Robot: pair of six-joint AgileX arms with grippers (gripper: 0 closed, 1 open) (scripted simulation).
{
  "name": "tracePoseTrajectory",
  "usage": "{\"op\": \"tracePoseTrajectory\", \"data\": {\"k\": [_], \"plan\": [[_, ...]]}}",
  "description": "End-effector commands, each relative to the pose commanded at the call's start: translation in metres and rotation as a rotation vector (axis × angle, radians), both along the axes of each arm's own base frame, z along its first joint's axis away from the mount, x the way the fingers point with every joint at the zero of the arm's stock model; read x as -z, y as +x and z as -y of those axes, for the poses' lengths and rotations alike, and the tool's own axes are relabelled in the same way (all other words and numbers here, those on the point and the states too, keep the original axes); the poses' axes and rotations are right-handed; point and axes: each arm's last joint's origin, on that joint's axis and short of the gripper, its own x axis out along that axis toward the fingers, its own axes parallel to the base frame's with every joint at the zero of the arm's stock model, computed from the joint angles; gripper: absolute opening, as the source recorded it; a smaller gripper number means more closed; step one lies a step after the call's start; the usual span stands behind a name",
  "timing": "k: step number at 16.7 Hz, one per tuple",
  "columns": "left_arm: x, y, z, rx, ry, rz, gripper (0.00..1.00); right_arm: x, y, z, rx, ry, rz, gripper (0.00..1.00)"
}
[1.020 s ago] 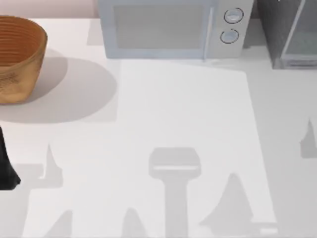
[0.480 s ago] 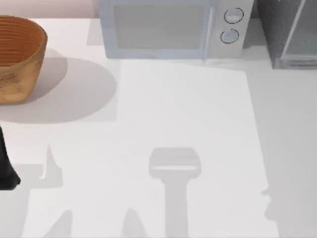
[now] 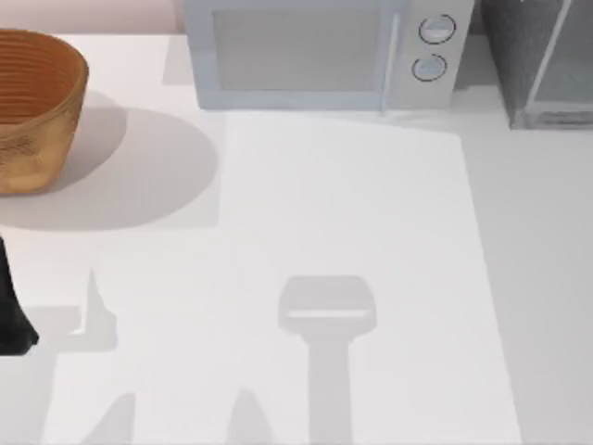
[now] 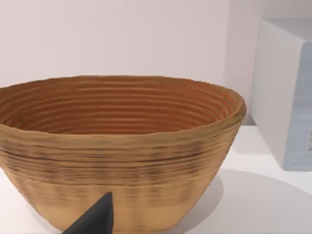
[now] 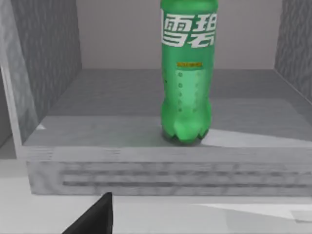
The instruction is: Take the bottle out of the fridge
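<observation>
The bottle (image 5: 187,92) is green with white lettering and stands upright on the floor of the fridge (image 5: 97,97), whose front is open in the right wrist view. My right gripper (image 5: 92,220) shows as a dark tip low in that view, in front of the fridge's front ledge and apart from the bottle. From above, the fridge (image 3: 517,56) is a dark grey box at the table's far right corner, with a pale door panel (image 3: 567,79). My left arm (image 3: 11,315) is parked at the table's left edge, its gripper (image 4: 95,219) facing the basket.
A woven brown basket (image 3: 32,111) sits at the far left. A whitish microwave (image 3: 315,56) with two round knobs stands at the back centre, just left of the fridge. The white table (image 3: 352,213) stretches in front of them.
The right arm's shadows at the table's lower right slid rightwards and have left the top view. The left arm has not moved.
</observation>
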Motion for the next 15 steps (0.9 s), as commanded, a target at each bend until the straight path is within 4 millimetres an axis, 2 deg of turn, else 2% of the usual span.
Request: {"op": "tracePoseTrajectory", "data": {"k": [3,6,8,11,13,15], "plan": [[0.0,0.0,0.0,0.0,0.0,0.0,1.0,0.0,0.0,-0.001,-0.003,0.002,-0.004,1.0],[0.0,0.0,0.0,0.0,0.0,0.0,1.0,0.002,0.019,0.001,-0.007,0.005,-0.01,1.0],[0.0,0.0,0.0,0.0,0.0,0.0,1.0,0.003,0.045,0.004,-0.007,0.004,-0.01,1.0],[0.0,0.0,0.0,0.0,0.0,0.0,1.0,-0.004,0.1,0.008,-0.001,-0.008,0.017,1.0],[0.0,0.0,0.0,0.0,0.0,0.0,1.0,-0.007,0.135,0.006,0.004,-0.01,0.024,1.0],[0.0,0.0,0.0,0.0,0.0,0.0,1.0,-0.008,0.159,-0.001,0.007,-0.007,0.014,1.0]]}}
